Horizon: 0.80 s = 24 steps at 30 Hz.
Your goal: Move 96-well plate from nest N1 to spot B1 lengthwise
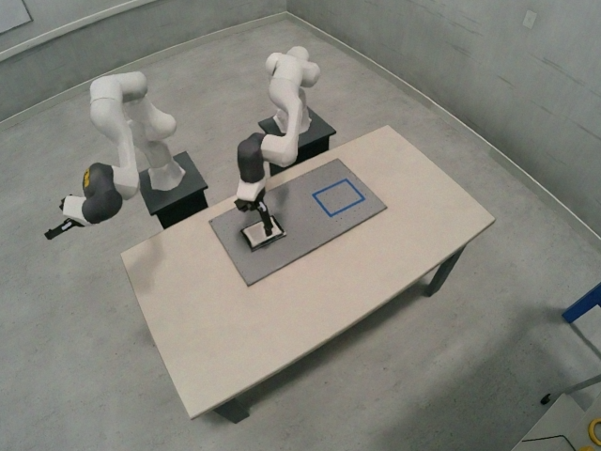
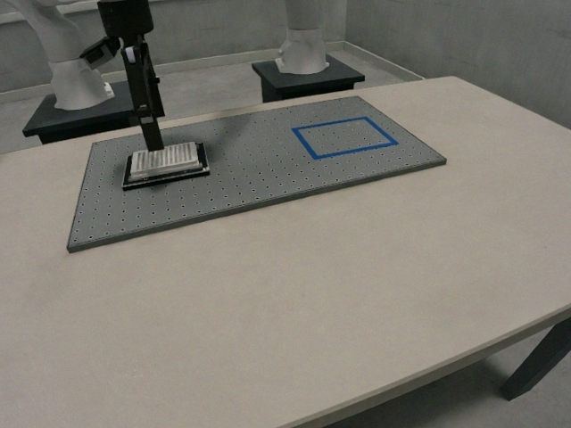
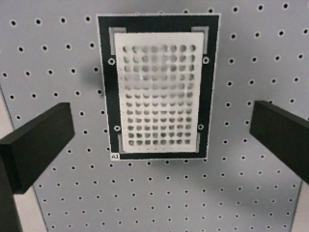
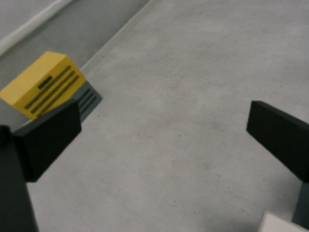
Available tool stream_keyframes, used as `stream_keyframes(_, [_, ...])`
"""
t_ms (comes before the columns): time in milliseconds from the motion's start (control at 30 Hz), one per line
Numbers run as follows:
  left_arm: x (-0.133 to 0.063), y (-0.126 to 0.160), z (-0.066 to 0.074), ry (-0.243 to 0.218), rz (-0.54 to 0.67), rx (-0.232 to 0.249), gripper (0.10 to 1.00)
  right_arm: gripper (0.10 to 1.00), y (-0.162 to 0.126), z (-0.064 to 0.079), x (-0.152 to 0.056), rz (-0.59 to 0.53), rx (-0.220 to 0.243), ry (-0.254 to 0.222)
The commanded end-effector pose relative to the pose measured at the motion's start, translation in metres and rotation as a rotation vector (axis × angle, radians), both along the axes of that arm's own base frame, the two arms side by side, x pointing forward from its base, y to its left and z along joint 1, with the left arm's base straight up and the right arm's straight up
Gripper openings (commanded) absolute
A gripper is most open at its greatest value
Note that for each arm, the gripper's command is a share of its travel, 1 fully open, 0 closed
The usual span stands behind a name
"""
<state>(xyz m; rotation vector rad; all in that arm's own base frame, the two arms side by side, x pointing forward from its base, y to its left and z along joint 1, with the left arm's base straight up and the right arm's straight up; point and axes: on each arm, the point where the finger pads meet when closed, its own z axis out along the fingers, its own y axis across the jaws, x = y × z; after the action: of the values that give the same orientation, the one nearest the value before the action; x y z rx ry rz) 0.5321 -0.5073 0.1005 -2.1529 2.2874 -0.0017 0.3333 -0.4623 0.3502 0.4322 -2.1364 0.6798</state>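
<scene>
The white 96-well plate [image 1: 255, 234] [image 2: 177, 155] [image 3: 159, 92] sits flat in the black plate nest N1 [image 2: 166, 180] [image 3: 112, 97]. The blue taped outline [image 1: 347, 207] [image 2: 357, 151] marks spot B1 with nothing inside it. My left gripper [image 1: 268, 233] [image 2: 155, 148] [image 3: 162, 118] is open and points down above the plate. Its fingers stand off the plate's two long sides in the left wrist view; its exact height is hard to tell. My right gripper [image 1: 50, 234] [image 4: 164, 115] is open and empty, off the table beyond its left end in the top view.
Nest and outline are on a grey perforated board [image 1: 291, 247] [image 2: 258, 184] above the pale table [image 1: 300, 315] [image 2: 285, 285]. The right wrist view shows floor and a yellow and grey block [image 4: 45, 89].
</scene>
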Motion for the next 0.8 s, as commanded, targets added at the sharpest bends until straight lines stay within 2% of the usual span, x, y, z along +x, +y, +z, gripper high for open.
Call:
stream_keyframes(0, [0.000, 0.000, 0.001, 0.001, 0.005, 0.000, 1.000, 1.000, -0.003, -0.002, -0.009, 0.022, 0.088, 0.042])
stream_keyframes(333, [0.000, 0.000, 0.001, 0.001, 0.005, 0.000, 1.000, 1.000, -0.015, -0.005, -0.037, -0.012, 0.188, 0.043])
stream_keyframes(400, [0.000, 0.000, 0.001, 0.001, 0.005, 0.000, 1.000, 1.000, -0.015, -0.005, -0.037, -0.012, 0.188, 0.043])
stream_keyframes(433, [0.000, 0.000, 0.001, 0.001, 0.005, 0.000, 1.000, 1.000, -0.017, -0.005, -0.045, -0.020, 0.215, 0.041])
stream_keyframes(767, [0.000, 0.000, 0.001, 0.001, 0.005, 0.000, 1.000, 1.000, -0.027, -0.007, -0.072, -0.044, 0.314, 0.028])
